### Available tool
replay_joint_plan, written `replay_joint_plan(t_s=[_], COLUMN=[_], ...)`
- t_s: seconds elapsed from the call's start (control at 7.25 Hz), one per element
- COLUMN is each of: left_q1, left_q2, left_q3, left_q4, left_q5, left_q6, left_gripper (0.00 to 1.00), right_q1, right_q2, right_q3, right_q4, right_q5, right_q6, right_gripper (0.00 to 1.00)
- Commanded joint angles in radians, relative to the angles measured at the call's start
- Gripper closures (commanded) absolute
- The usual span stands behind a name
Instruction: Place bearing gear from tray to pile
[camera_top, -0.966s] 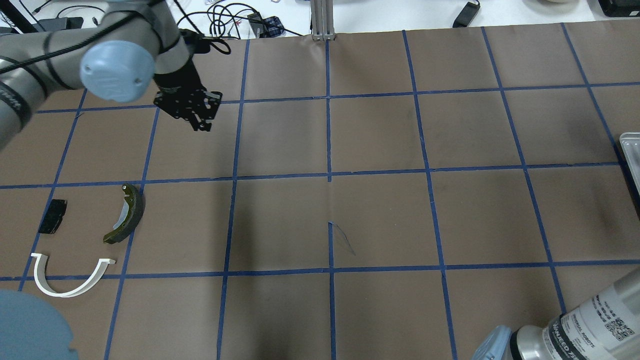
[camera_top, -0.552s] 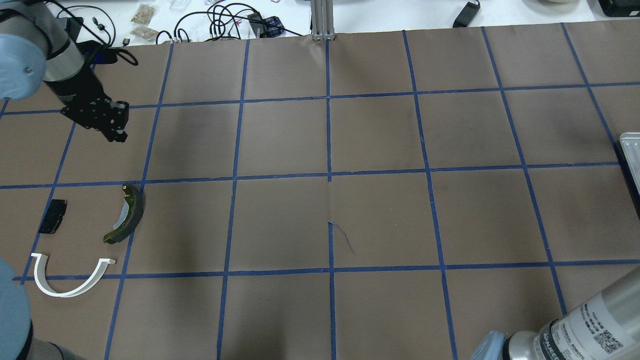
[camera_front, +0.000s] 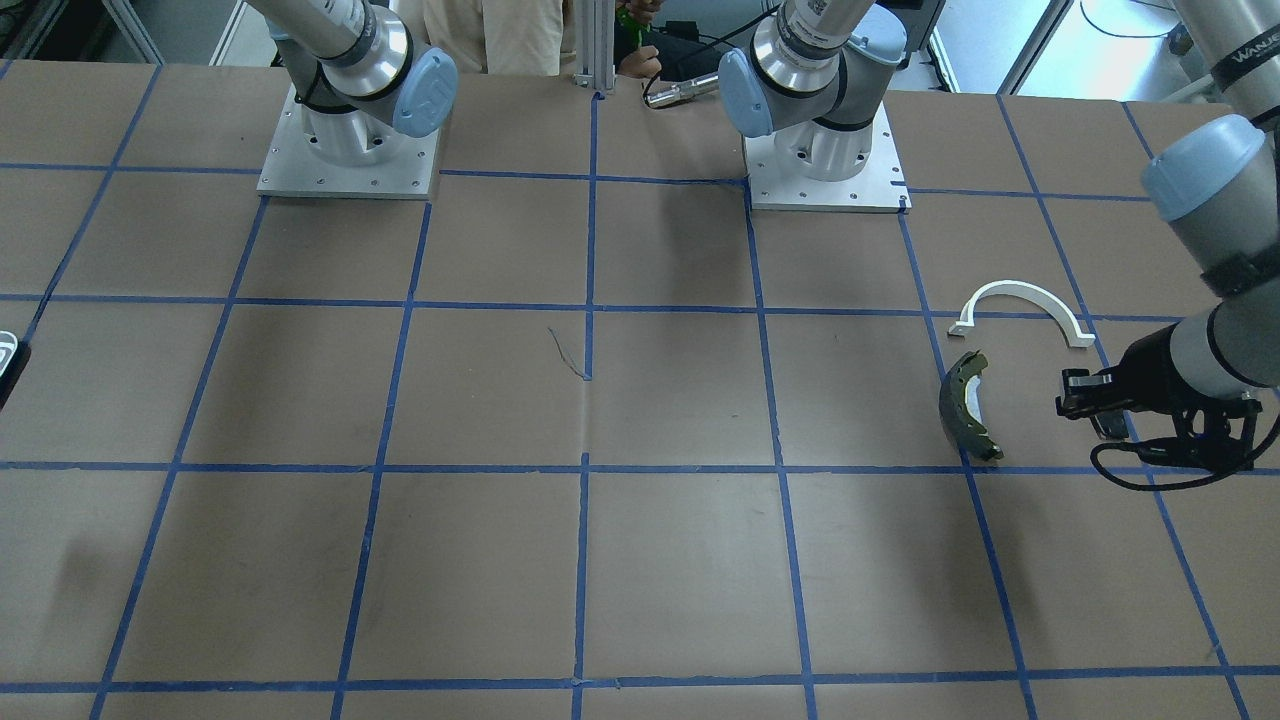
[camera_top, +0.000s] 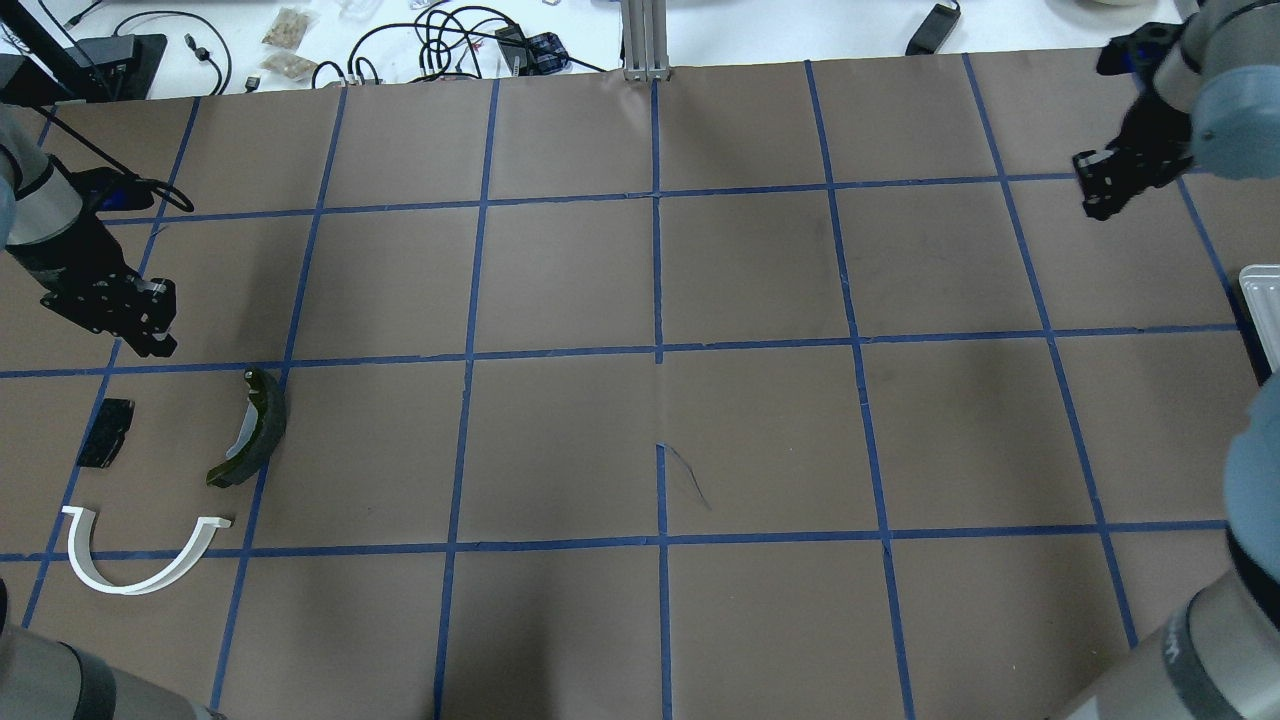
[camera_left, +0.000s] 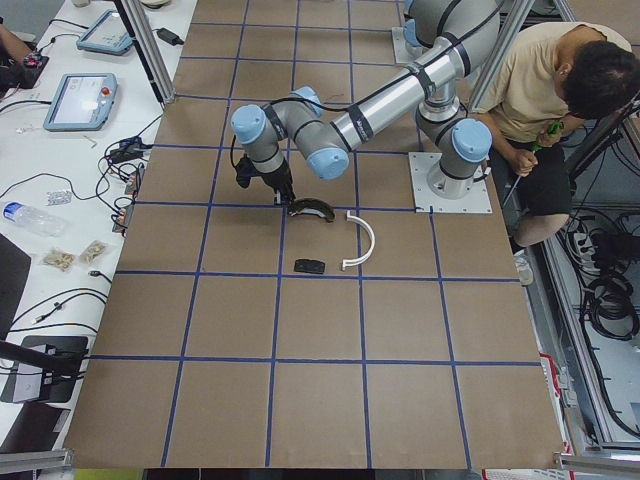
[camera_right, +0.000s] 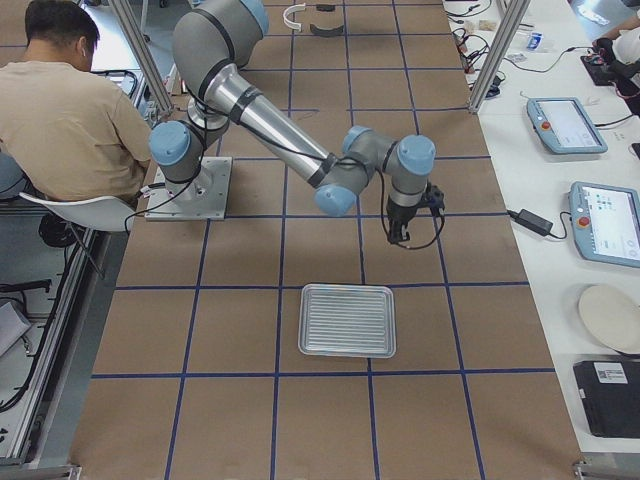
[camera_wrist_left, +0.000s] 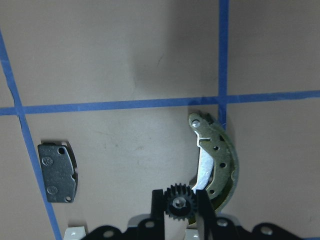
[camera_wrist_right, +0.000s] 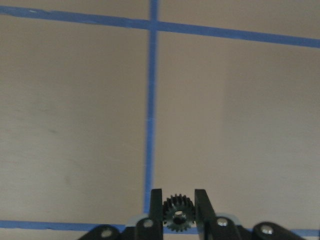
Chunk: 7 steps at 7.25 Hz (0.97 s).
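My left gripper (camera_top: 152, 338) is shut on a small black bearing gear (camera_wrist_left: 179, 204) and hangs just beyond the pile. The pile is a dark brake shoe (camera_top: 255, 430) with an olive face, a small black pad (camera_top: 105, 432) and a white arc bracket (camera_top: 140, 562). In the left wrist view the brake shoe (camera_wrist_left: 220, 160) and the pad (camera_wrist_left: 57, 172) lie below the held gear. My right gripper (camera_top: 1100, 195) is at the far right, also shut on a small black gear (camera_wrist_right: 179, 212). The ribbed metal tray (camera_right: 347, 320) lies near it, with nothing visible in it.
The table is brown paper with a blue tape grid. The tray's edge (camera_top: 1262, 300) shows at the overhead view's right border. Cables and small items lie past the far edge. A seated person (camera_right: 70, 110) is behind the robot bases.
My left gripper has moved left and toward the near side, from the far-left squares to just beyond the pile. My right gripper has come into the overhead view at the far right.
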Motion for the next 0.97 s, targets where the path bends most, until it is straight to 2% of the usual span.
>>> replay_joint_plan(t_s=[0.0, 0.28, 0.55, 0.69, 0.83], left_q1=[0.045, 0.056, 0.056, 0.056, 0.057], left_q2=[-0.013, -0.009, -0.01, -0.01, -0.007], left_q3=[-0.154, -0.255, -0.265, -0.265, -0.265], left_q4=[0.231, 0.318, 0.323, 0.317, 0.308], left_q5=[0.003, 0.0, -0.008, -0.006, 0.001], left_q6=[0.031, 0.038, 0.041, 0.039, 0.039], left_gripper=[1.0, 1.0, 1.0, 0.79, 0.31], right_q1=[0.279, 0.524, 0.715, 0.792, 0.847], right_q2=[-0.006, 0.029, 0.102, 0.144, 0.168], right_q3=[0.016, 0.017, 0.016, 0.016, 0.016], right_q4=[0.008, 0.005, -0.032, -0.07, -0.104], right_q5=[-0.003, 0.004, 0.007, 0.007, 0.01], right_q6=[0.266, 0.544, 0.726, 0.817, 0.863], right_gripper=[0.96, 0.96, 0.96, 0.96, 0.96])
